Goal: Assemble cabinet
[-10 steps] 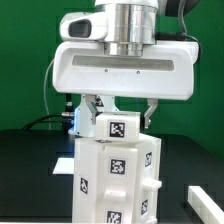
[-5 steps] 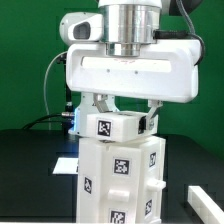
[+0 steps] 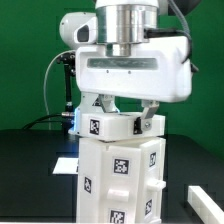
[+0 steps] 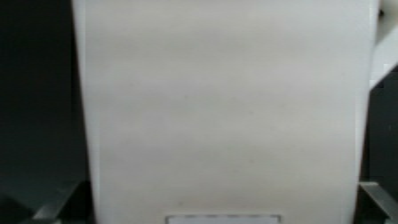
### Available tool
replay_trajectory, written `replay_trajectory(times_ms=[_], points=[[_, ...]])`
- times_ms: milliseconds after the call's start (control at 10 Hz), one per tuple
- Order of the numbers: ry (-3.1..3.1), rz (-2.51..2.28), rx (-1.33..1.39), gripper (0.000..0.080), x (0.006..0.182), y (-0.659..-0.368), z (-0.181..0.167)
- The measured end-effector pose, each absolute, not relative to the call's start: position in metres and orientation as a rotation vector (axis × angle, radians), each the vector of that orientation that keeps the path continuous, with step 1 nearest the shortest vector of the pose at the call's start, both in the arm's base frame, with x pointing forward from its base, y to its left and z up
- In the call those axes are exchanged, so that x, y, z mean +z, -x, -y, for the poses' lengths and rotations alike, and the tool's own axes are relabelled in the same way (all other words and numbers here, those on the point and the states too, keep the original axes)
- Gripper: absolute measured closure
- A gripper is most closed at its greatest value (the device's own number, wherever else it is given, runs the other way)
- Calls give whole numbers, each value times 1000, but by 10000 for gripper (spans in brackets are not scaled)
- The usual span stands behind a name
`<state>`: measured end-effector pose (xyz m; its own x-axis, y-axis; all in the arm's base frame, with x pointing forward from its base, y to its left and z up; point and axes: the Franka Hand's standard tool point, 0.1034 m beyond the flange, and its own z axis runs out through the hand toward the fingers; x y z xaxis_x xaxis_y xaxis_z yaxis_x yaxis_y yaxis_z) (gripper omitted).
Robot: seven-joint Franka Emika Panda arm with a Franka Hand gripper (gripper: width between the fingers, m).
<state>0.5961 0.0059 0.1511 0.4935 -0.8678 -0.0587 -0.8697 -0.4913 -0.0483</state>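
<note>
Hanging vertically, wrist down, the gripper [image 3: 122,112] clasped the top block [image 3: 112,126] between widely spread fingers [image 3: 149,116]. The block sat atop the upright cabinet [image 3: 118,180] on the black table [image 3: 30,170].

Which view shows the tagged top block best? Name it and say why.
The exterior view: the top block sits on the cabinet body, its tag readable, with the claw straddling it. The wrist view shows only a plain white surface with dark strips at both sides, no tag legible.

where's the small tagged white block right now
In the exterior view the small tagged block sits centre frame on top of the cabinet body, between the gripper fingers.
</note>
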Motion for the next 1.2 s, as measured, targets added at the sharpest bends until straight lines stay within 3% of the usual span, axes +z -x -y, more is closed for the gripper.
replay_trajectory(times_ms=[700, 800, 900, 1200], points=[[2198, -2073, 78, 245, 151, -600, -11], [2200, -2071, 80, 189, 150, -599, -12], [2209, -2059, 79, 189, 151, -600, -12], [2260, -1951, 49, 150, 177, -601, -17]])
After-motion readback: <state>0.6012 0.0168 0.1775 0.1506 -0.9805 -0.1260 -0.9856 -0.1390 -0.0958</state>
